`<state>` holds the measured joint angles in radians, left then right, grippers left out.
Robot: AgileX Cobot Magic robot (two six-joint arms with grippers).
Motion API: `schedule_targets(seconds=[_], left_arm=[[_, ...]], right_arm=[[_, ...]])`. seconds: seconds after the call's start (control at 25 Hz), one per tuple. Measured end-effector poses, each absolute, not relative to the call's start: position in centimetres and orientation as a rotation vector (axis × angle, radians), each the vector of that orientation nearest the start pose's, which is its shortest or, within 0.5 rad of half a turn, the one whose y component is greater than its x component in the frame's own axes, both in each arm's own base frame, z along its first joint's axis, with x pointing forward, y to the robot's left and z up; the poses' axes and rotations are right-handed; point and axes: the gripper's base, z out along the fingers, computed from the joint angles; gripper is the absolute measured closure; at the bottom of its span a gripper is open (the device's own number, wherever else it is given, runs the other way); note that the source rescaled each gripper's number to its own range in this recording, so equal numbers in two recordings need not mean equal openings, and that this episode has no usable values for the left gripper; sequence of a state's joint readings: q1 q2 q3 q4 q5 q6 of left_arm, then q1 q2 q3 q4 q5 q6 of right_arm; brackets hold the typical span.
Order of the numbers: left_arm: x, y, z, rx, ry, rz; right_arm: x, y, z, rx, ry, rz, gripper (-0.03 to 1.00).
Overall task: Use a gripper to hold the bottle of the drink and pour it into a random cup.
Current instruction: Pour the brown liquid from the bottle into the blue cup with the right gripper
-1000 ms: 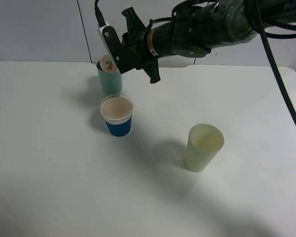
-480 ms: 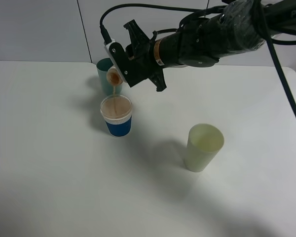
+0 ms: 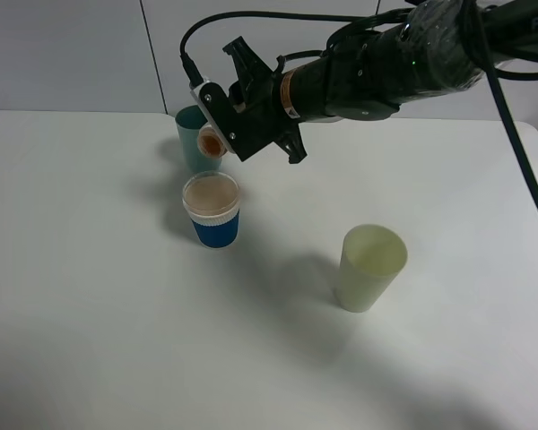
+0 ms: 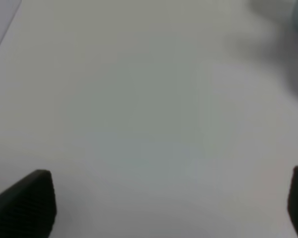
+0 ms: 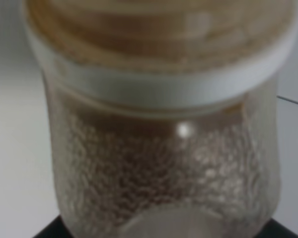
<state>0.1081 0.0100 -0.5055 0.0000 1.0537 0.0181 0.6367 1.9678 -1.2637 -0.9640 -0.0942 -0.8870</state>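
Currently your right end effector (image 3: pixel 229 121) is clenched on the bottle (image 3: pixel 212 141), which is tipped mouth-down over the blue-sleeved cup (image 3: pixel 214 226). No stream shows, and the cup holds brown drink (image 3: pixel 211 192). Pour judged unfinished. Next, tip the bottle further, slowly so nothing drips on the tabletop (image 3: pixel 99 296).

Pale letters (image 3: pixel 536 12) beginning "PiP", cut off by the frame edge, stand on the black robot arm (image 3: pixel 448 45) in the upper right corner of the exterior high view. The small orange-and-white band (image 3: pixel 288 92) around that arm, upper middle of the frame, is too small to read. The translucent whitish plastic bottle (image 5: pixel 159 148) filling the right wrist view shows no legible print.
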Motion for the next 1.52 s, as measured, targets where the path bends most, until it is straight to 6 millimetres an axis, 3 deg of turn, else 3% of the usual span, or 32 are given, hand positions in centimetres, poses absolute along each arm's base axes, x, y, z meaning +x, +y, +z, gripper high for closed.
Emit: schedule_targets(seconds=[0.32,1.52], left_arm=[[-0.4,0.0,27.9,-0.092,2.041,0.079],[-0.4,0.0,27.9,-0.092,2.041,0.079]], right_arm=[[34.9,26.6,19.3,-2.139,0.562,-0.676,0.94],[33.8,27.7,19.0,-2.203,0.491,-0.711,0.94]])
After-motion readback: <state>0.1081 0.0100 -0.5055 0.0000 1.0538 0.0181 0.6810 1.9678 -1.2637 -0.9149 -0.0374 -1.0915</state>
